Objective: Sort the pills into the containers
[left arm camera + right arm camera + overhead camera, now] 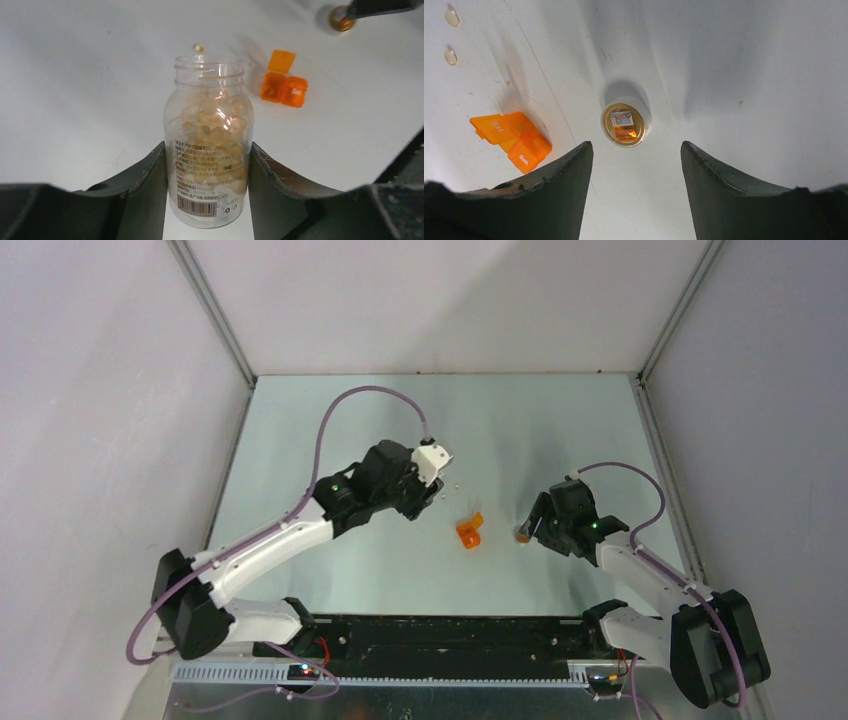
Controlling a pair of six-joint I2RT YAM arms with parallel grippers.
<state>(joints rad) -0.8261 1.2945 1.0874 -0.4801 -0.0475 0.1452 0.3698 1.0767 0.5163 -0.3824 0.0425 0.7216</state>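
My left gripper [207,150] is shut on the see-through vial [210,135], which is uncapped and about half full of pale pills [212,117]. It holds the vial left of the orange box [469,530]. The box [283,85] has one lid flap open. Loose pills lie on the table: one beyond the vial's mouth [198,48] and two in the right wrist view [452,18]. My right gripper [635,147] is open and empty, over a round gold cap [625,125] lying flat right of the box [514,137].
The grey table [350,420] is enclosed by white walls on the left, back and right. The cap [522,536] lies just off my right gripper [530,525]. My left gripper [432,490] is near the table's middle.
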